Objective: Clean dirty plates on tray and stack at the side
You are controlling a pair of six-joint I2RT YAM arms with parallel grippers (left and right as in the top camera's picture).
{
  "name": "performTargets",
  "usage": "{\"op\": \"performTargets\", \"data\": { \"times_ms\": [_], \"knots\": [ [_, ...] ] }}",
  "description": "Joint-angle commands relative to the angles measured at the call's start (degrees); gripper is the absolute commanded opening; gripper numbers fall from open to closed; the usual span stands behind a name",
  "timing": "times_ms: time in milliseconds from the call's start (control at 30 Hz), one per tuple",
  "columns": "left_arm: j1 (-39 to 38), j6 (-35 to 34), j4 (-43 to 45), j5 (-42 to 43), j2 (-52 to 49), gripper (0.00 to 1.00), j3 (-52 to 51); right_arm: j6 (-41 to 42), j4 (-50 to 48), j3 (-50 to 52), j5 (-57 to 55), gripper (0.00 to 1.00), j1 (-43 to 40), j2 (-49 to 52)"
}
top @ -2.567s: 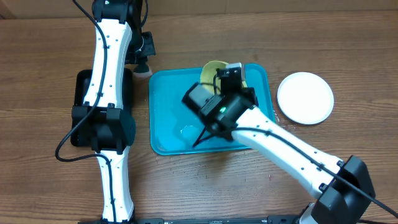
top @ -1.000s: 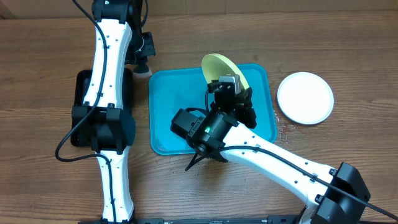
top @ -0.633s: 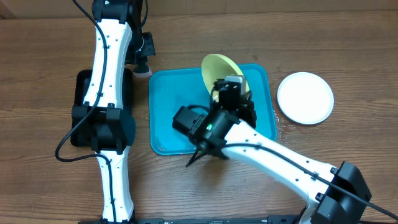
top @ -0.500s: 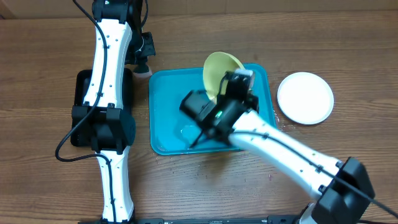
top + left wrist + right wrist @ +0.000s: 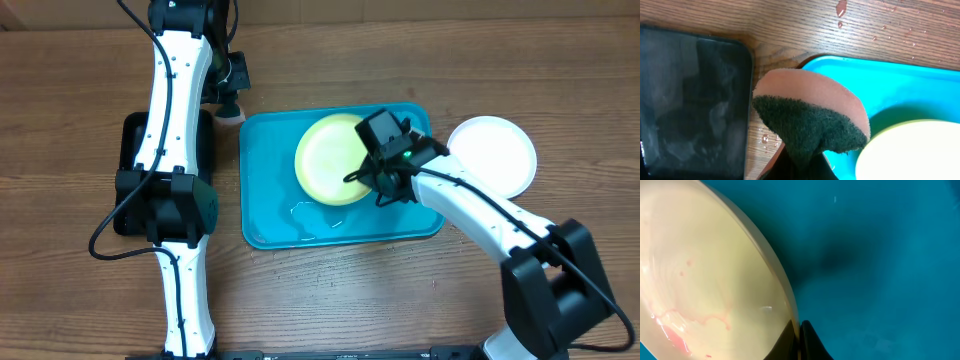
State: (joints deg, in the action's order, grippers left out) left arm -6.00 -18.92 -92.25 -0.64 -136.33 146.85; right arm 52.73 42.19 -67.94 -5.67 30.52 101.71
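Note:
The yellow-green plate (image 5: pixel 332 160) is over the turquoise tray (image 5: pixel 270 200), held by its right rim in my shut right gripper (image 5: pixel 378 172). In the right wrist view the plate (image 5: pixel 705 280) shows faint red smears and my fingers (image 5: pixel 799 340) pinch its edge above the tray (image 5: pixel 880 255). The white plate (image 5: pixel 495 155) lies on the table right of the tray. My left gripper (image 5: pixel 805 167) is shut on a sponge (image 5: pixel 810 117), pink with a dark scrub face, at the tray's back left corner (image 5: pixel 840 65). The light blue plate is not visible.
A black tray (image 5: pixel 128 140) lies left of the turquoise tray, under the left arm; it also shows in the left wrist view (image 5: pixel 690 100). Water drops sit on the wood (image 5: pixel 840 10) and a wet patch on the tray floor (image 5: pixel 305 212).
My right gripper came down and the yellow-green plate went from standing tilted at the tray's back edge to lying flatter over the tray. The left arm has not moved.

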Motion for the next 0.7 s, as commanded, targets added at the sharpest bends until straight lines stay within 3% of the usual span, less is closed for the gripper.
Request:
{"op": "performTargets", "data": {
  "times_ms": [0,100,200,400,533,667],
  "knots": [
    [-0.9,0.72,0.44,0.7,0.35,0.04,0.79,0.66,-1.7,1.49,4.52,0.12,0.37,0.92],
    [-1.27,0.72,0.63,0.7,0.35,0.04,0.79,-7.23,-4.02,1.44,4.5,0.43,0.2,0.92],
    [-1.46,0.72,0.66,0.68,0.35,0.04,0.76,-20.31,-6.23,0.26,6.38,0.59,-1.44,0.92],
    [-1.84,0.74,0.96,0.68,0.33,0.04,0.74,-40.79,-11.02,-0.94,10.34,0.62,-7.76,2.4],
    [-1.95,0.74,1.07,0.68,0.33,0.04,0.74,-44.3,-13.27,-2.1,14.45,0.59,-9.9,6.91],
    [-1.95,0.74,1.09,0.68,0.33,0.04,0.74,-47.01,-10.67,-6.49,17.97,0.46,-10.03,12.28]
  ]
}}
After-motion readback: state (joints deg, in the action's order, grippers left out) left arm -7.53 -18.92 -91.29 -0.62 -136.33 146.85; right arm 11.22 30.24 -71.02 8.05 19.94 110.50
